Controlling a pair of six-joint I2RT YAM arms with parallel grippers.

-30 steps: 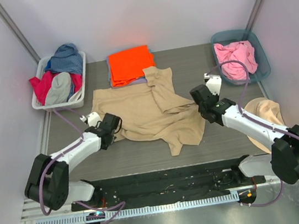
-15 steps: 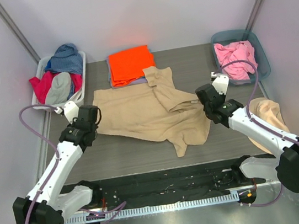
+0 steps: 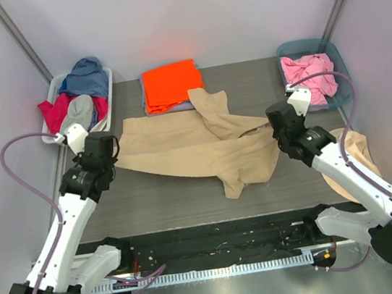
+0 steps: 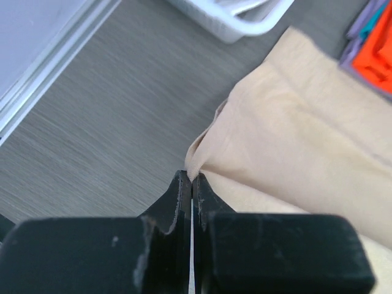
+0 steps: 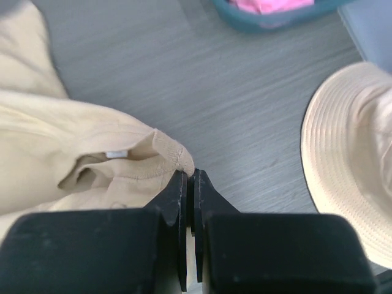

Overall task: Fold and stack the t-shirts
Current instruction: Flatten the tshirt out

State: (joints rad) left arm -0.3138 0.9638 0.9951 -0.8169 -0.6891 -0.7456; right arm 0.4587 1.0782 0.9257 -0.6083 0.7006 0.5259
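Left gripper (image 4: 192,179) and right gripper (image 5: 190,176) each clamp an opposite edge of the tan collared t-shirt (image 3: 182,152), held rumpled and partly stretched over mid-table. Behind it an orange t-shirt (image 3: 170,85) lies folded on a lavender t-shirt (image 4: 352,49), seemingly done; the tan one appears barely started, and a pink t-shirt (image 3: 307,73) waits in the teal bin (image 3: 346,96).

Soft matt cloth shirt (image 3: 181,145) on a grey wood-grain table (image 3: 159,199) (matt, streaked).
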